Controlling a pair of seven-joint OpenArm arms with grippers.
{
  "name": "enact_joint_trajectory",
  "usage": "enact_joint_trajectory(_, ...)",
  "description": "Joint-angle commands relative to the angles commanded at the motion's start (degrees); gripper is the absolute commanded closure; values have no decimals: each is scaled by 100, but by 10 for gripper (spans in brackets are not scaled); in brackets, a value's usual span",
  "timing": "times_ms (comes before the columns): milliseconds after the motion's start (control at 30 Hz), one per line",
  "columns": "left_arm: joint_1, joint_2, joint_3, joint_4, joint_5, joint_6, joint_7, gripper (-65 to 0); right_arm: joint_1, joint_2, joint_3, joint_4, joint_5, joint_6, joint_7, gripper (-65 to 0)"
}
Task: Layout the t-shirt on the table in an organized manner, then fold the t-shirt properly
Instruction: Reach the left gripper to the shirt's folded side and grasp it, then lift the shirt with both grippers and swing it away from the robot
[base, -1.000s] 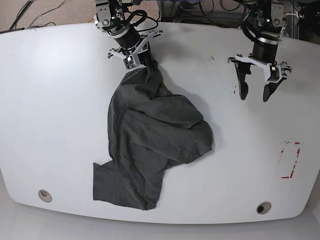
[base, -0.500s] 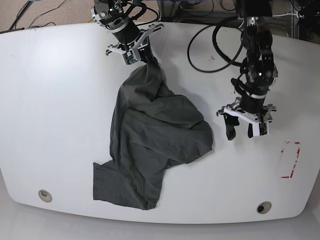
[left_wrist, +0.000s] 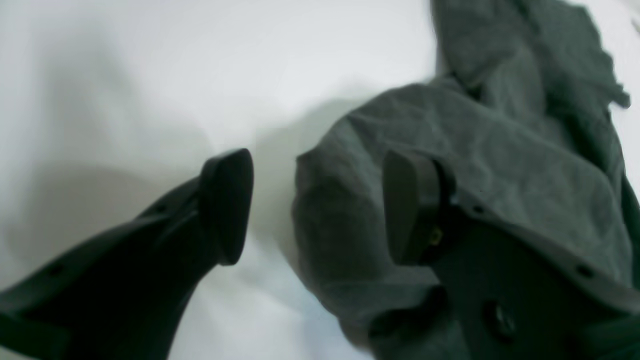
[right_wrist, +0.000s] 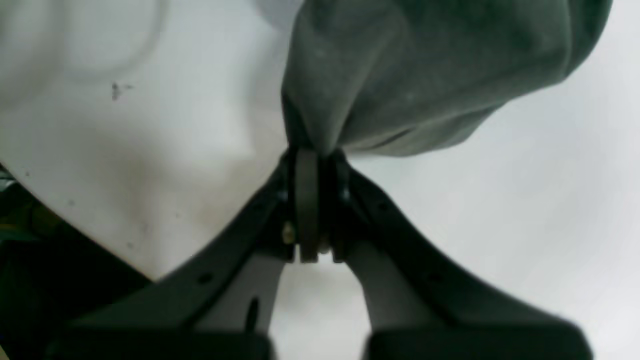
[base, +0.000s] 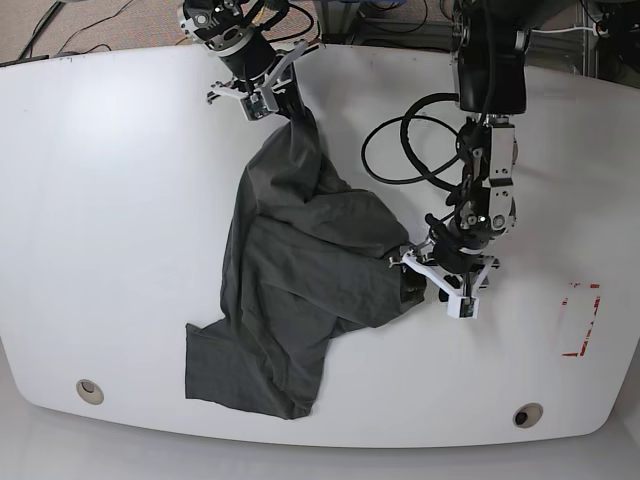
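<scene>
Charcoal t-shirt (base: 300, 270), seemingly plain; white table (base: 110, 220).

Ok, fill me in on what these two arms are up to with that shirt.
The right gripper is shut on one end of the grey t-shirt, holding it near the far edge of the white table. The left gripper is open at the crumpled edge on the opposite side, one finger over the fabric, not yet closed. The shirt lies bunched, not spread.
</scene>
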Motion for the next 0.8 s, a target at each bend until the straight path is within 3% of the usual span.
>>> enact_joint_trajectory(333,-396,88,325,-888,9,-9,-9,-379,-105,0,0,149,0,0,0,0)
enact_joint_trajectory(433,-369,88,501,-888,9,-9,-9,-281,-123,0,0,193,0,0,0,0)
enact_joint_trajectory(500,-360,88,527,-888,9,-9,0,-162,-132,0,9,202,0,0,9,0)
enact_joint_trajectory(533,-360,79,527,-888,0,-9,0,-64,-123,0,26,211,0,0,9,0)
enact_joint_trajectory(567,-360,70,527,-888,0,-9,0,-18,-114,0,26,220,0,0,9,0)
enact_joint_trajectory(800,-202,-97,510,-492,0,-9,35,-11,-88,-35,378,229,44,0,9,0)
